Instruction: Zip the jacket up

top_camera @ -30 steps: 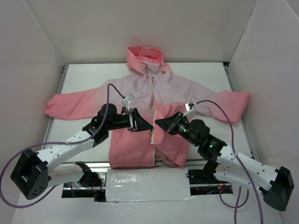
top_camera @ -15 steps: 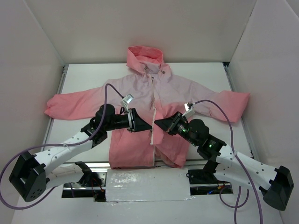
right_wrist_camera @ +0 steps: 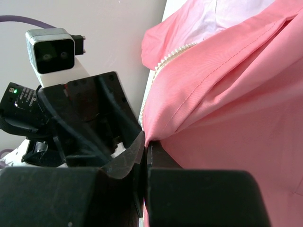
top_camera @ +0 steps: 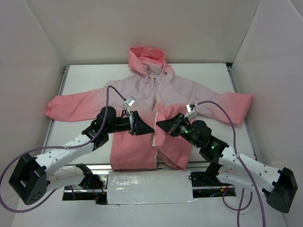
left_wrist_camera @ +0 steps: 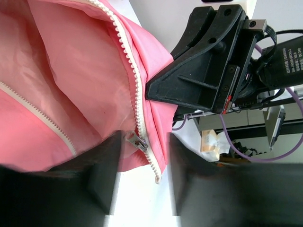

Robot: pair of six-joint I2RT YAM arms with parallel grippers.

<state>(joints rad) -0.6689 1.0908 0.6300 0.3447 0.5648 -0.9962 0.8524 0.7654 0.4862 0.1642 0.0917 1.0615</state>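
The jacket [top_camera: 142,90] lies flat on the table, hood at the far end, front partly open near the hem. My left gripper [top_camera: 150,129] is at the lower front opening. In the left wrist view its jaws [left_wrist_camera: 142,189] stand open around the zipper slider [left_wrist_camera: 137,141] and the toothed edge's end [left_wrist_camera: 157,177], without pinching them. My right gripper [top_camera: 159,125] faces it from the right. It is shut [right_wrist_camera: 147,146] on a fold of the coral front panel [right_wrist_camera: 227,94] beside the zipper teeth [right_wrist_camera: 173,53].
White walls enclose the table [top_camera: 85,80] on three sides. A silvery sheet [top_camera: 149,188] covers the near edge between the arm bases. Purple cables [top_camera: 222,111] loop over both arms. The sleeves spread left [top_camera: 71,106] and right [top_camera: 232,104].
My left arm has shifted a little, its jaws narrowing and reopening around the slider. The right gripper keeps its hold on the panel edge in the same place.
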